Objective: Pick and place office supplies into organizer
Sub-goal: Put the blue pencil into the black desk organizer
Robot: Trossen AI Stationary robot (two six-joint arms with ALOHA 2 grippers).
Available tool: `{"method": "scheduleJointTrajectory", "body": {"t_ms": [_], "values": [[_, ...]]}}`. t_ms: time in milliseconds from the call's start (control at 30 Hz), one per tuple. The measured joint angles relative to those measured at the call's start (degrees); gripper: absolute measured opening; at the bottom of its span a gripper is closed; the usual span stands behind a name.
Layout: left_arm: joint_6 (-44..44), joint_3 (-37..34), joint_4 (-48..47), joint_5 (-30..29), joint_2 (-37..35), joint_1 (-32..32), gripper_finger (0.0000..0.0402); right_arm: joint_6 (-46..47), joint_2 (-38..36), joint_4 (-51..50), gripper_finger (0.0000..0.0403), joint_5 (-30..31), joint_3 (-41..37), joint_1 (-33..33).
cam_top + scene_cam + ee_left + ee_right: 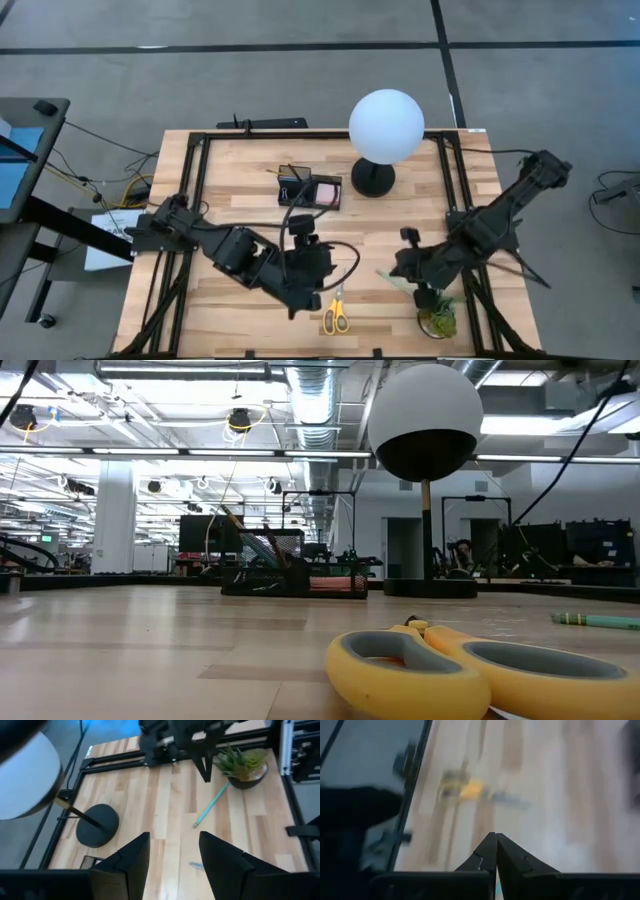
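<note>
Scissors (pixel 336 315): table's near edge, loose. Left gripper (pixel 172 865): above them, fingers apart, empty. Right gripper (pixel 496 865): pinched together, empty, near plant (pixel 437 318). Teal pen (pixel 211 805): beside plant. Organizer (pixel 309 189): toward far edge. Risk: flat scissors slipping from grasp.

Overhead looks straight down; low camera near scissors (pixel 470 672); both show lamp (pixel 386 126).
</note>
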Motion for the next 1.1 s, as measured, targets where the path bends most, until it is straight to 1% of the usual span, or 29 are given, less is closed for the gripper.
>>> {"method": "scheduleJointTrajectory", "body": {"t_ms": [100, 200, 267, 333, 400, 467, 533, 567, 633, 700, 800, 833, 933, 1033, 1067, 1100], "values": [[-0.72, 0.0, -0.71, -0.75, 0.02, -1.2, 0.0167, 2.81, 0.07, 6.46, 0.0, -3.65, -7.32, 1.71], [-1.63, 0.0, -0.47, -4.53, 0.02, -2.22, 0.0167, 4.27, 1.24, 8.45, 0.0, -2.44, -11.15, 1.74], [-3.18, 0.0, -0.49, -6.49, 0.02, -2.81, 0.0167, 4.63, 1.93, 8.25, 0.0, 0.91, -11.67, 0.9], [-4.78, 0.0, -0.47, -7.52, 0.02, -3.37, 0.0167, 3.37, 1.85, 10.14, 0.0, 4.45, -11.67, 0.36], [-7.95, 0.0, -0.49, -8.82, 0.02, -4.04, 0.0167, -0.11, 1.5, 13.59, 0.0, 5.53, -11.63, 0.5], [-13.45, 0.0, -0.49, -13.23, 0.04, -5.1, 0.0167, -4.6, 1.52, 15.67, 0.0, 5.14, -11.56, 0.51], [-18.45, 0.0, -0.88, -20.22, 0.18, -6.56, 0.0167, -7.04, 1.11, 14.66, 0.0, 3.14, -11.56, 0.4], [-19.3, -0.07, -0.98, -22.66, 0.48, -7.18, 0.0167, -7.75, 0.65, 13.83, 0.0, 2.21, -11.56, 0.05], [-20.07, -1.27, -1.46, -24.8, 0.78, -8.68, 0.0167, -9.46, -0.33, 13.03, 0.0, 1.38, -11.56, -0.8], [-22.73, -3.01, -1.25, -24.92, 0.98, -9.91, 0.0167, -11.62, -1.67, 13.4, 0.0, -0.52, -11.56, -1.59], [-29.15, -6.25, -0.28, -25.73, 0.92, -11.67, 0.0167, -14.94, -4.37, 14.68, 0.0, -5.44, -11.56, -3.29], [-30.88, -7.56, -0.16, -26.87, 0.92, -12.24, 0.0167, -15.96, -5.34, 14.43, 0.0, -6.4, -11.56, -3.87], [-35.55, -15.24, 5.87, -28.84, 0.81, -13.13, 0.0167, -17.5, -9.96, 13.9, 0.0, -6.85, -11.61, -6.07], [-36.7, -24.29, 14.02, -27.75, 1.03, -12.63, 0.0167, -17.52, -15.88, 13.21, 0.0, -7.0, -11.61, -7.67], [-36.7, -27.14, 17.31, -26.06, 1.03, -11.73, 0.0167, -17.8, -17.99, 13.61, 0.0, -7.38, -11.61, -7.75], [-36.52, -29.76, 20.98, -22.98, 0.98, -10.45, 0.0167, -18.17, -20.09, 13.97, 0.0, -7.84, -11.61, -7.58]]}}
